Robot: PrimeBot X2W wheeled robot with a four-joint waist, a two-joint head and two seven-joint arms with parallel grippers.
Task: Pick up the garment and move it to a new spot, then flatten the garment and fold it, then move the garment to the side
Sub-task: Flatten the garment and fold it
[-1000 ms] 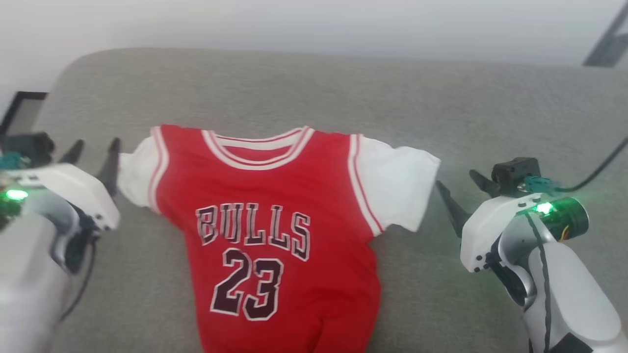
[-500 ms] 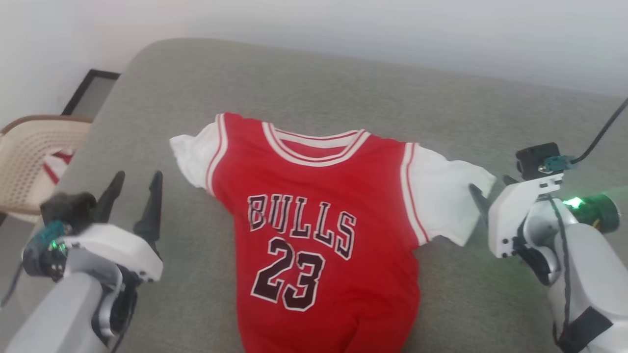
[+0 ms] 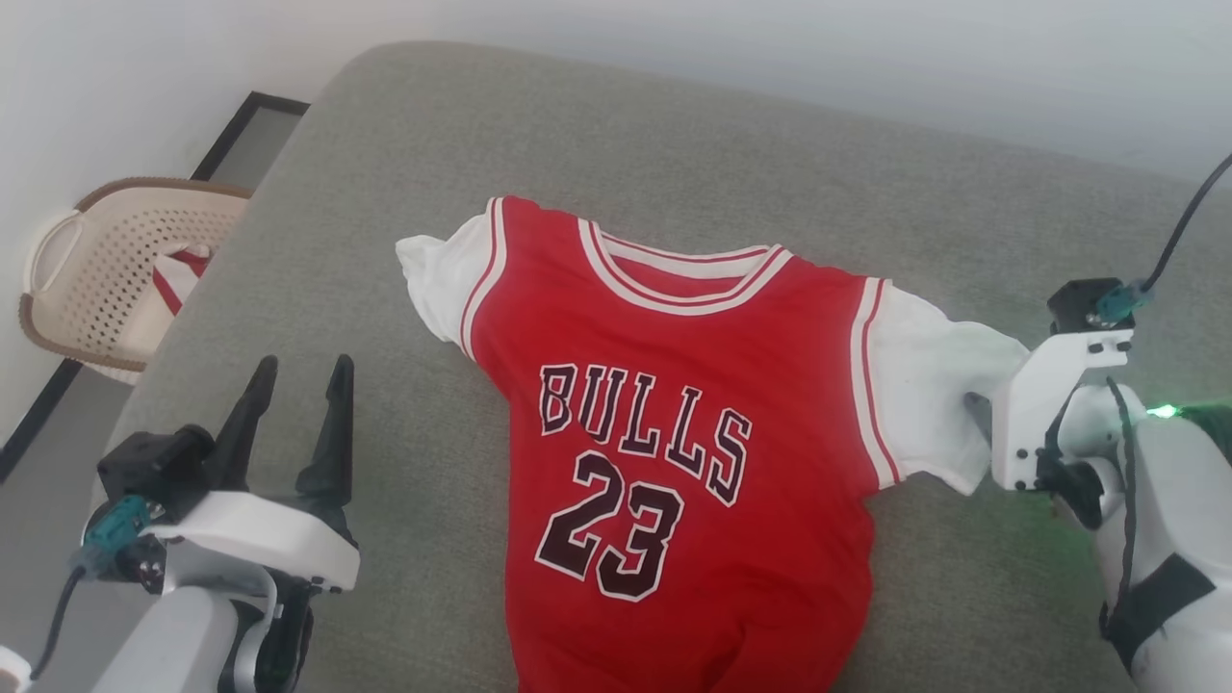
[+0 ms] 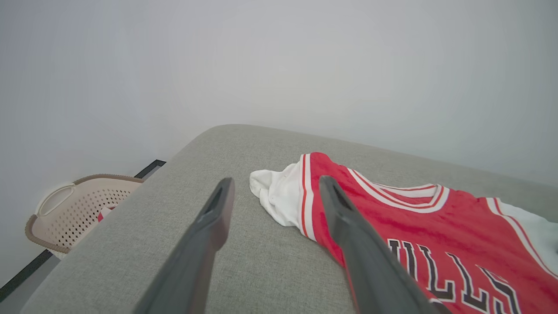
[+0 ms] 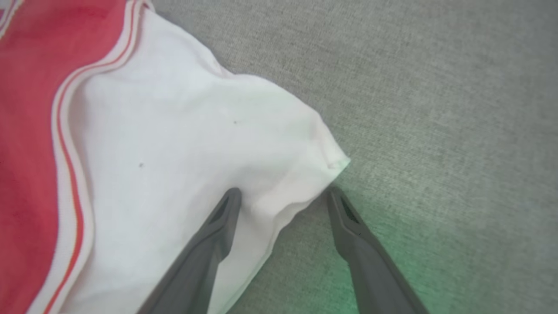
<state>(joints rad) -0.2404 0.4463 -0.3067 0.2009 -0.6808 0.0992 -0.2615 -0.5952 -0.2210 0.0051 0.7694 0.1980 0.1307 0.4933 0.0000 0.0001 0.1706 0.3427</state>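
The garment, a red jersey with white short sleeves and dark chest lettering, lies spread face-up on a grey cushioned surface. My right gripper is open at the outer corner of the right white sleeve, one finger over the sleeve, the other over bare grey fabric. In the head view its white housing meets that sleeve's edge. My left gripper stands open at the lower left, apart from the garment. In the left wrist view the left gripper points toward the bunched left sleeve.
A beige perforated basket with a red-and-white cloth inside sits on the floor beyond the surface's left edge. A pale wall runs behind. Bare grey fabric surrounds the garment on the left, far side and right.
The head camera has swung, shifting the whole picture and bringing the basket into view. My right gripper has closed in on the right sleeve. My left gripper now stands farther from the left sleeve.
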